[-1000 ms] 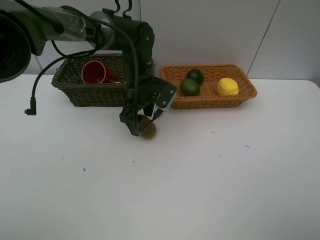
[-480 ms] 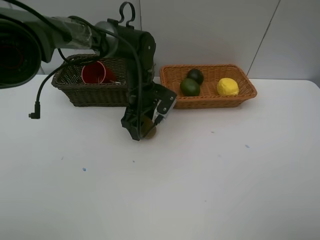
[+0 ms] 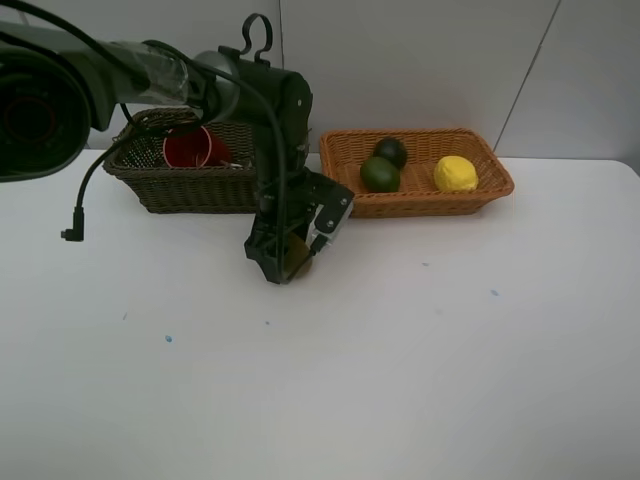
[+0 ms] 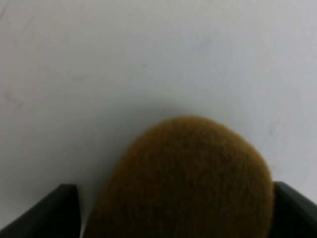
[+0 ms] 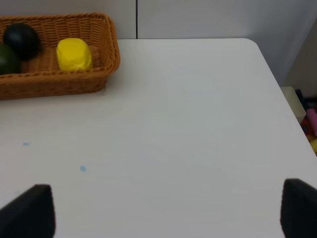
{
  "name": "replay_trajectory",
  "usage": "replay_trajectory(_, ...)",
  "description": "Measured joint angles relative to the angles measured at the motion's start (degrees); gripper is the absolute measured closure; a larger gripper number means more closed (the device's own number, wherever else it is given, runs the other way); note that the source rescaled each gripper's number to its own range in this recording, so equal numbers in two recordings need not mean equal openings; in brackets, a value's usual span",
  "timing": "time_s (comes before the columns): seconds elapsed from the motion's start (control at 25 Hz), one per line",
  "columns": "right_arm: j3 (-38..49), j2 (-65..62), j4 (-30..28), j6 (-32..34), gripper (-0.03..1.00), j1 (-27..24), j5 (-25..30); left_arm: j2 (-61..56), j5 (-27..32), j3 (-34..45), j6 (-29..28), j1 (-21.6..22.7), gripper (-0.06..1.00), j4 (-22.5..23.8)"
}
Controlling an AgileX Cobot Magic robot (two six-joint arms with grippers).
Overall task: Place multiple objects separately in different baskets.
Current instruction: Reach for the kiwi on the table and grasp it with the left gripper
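With the left gripper low on the table, its jaws apart and straddling the kiwi in front of the 2 baskets, it should close evenly around the fruit's middle before lifting

The left arm is glossy black with rounded joints, a clear-wrapped segment at upper left, black cables ending in a loose plug, and perhaps a white label.

The kiwi was fuzzy brown, the bench white, the shallow basket orange-tan, the lemon yellow, the cup apparently red.
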Motion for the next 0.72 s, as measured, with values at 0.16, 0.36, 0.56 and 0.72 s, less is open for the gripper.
replay_trajectory(0.16, 0.0, 0.0, 0.0, 0.0, -0.03, 0.0, 0.0, 0.0, 0.2, 0.0, -0.1, 0.0, 0.17, 0.5)
replay_trajectory(0.36, 0.0, 0.0, 0.0, 0.0, -0.03, 0.0, 0.0, 0.0, 1.4, 0.0, -1.0, 0.0, 0.17, 2.5)
replay_trajectory(0.56, 0.0, 0.0, 0.0, 0.0, -0.03, 0.0, 0.0, 0.0, 1.5, 0.0, -1.0, 0.0, 0.17, 2.8)
replay_trajectory(0.72, 0.0, 0.0, 0.0, 0.0, -0.03, 0.0, 0.0, 0.0, 1.5, 0.0, -1.0, 0.0, 0.17, 2.8)
